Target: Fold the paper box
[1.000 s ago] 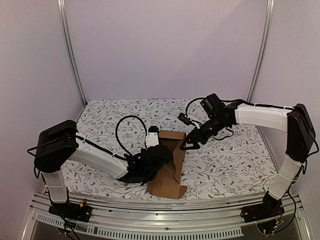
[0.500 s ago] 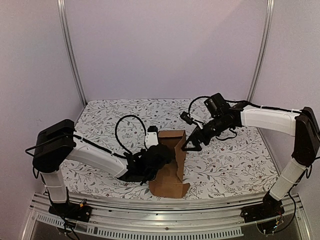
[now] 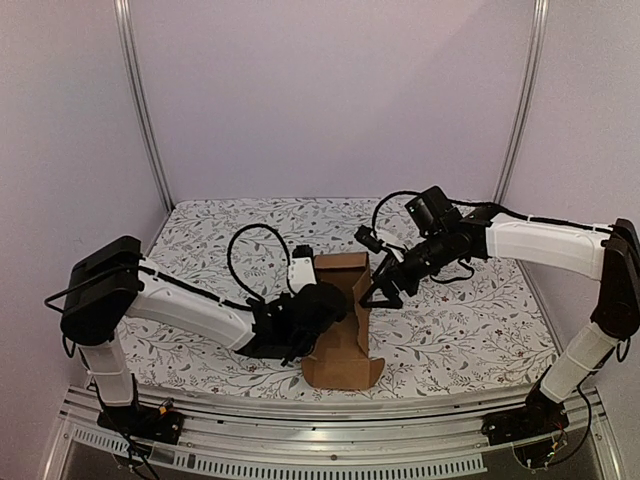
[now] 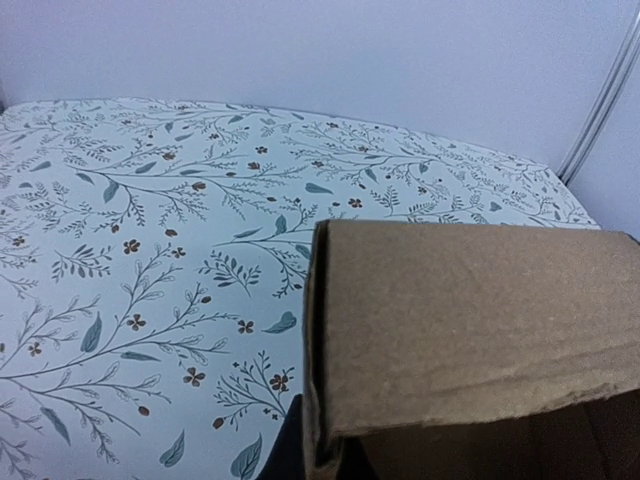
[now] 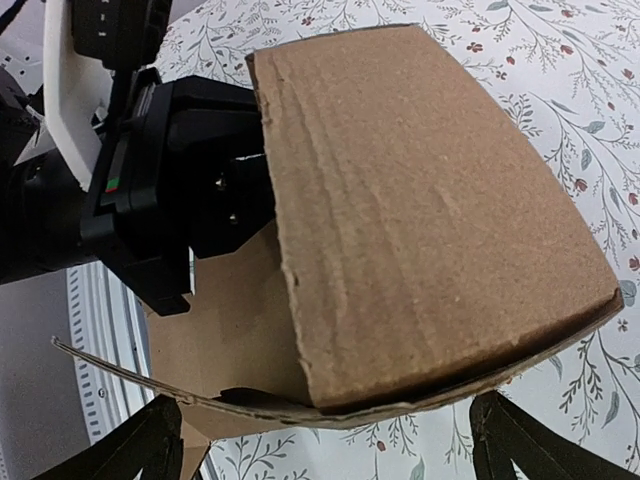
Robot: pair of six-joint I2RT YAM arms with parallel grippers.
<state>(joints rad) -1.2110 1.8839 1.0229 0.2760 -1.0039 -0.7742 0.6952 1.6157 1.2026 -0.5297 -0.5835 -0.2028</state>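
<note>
Leaf-printed white counter (image 3: pixel 470 335) carries the half-formed plain brown cardboard paper box (image 3: pixel 345 345) near its front middle. My left pincer (image 3: pixel 325 305) clamps one wall (image 4: pixel 450 330); my right pincer (image 3: pixel 381 292) gapes beside the raised flap (image 5: pixel 420 220), which I should press squarely inward. Only my right wrist view shows that flap bowing.

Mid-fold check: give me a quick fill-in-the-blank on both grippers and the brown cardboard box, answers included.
1. The left gripper is ___ on a wall of the plain brown cardboard paper box.
2. The right gripper has its jaws ___.
3. The white cloth under the box has a ___ print.
Missing words: shut; open; floral.
</note>
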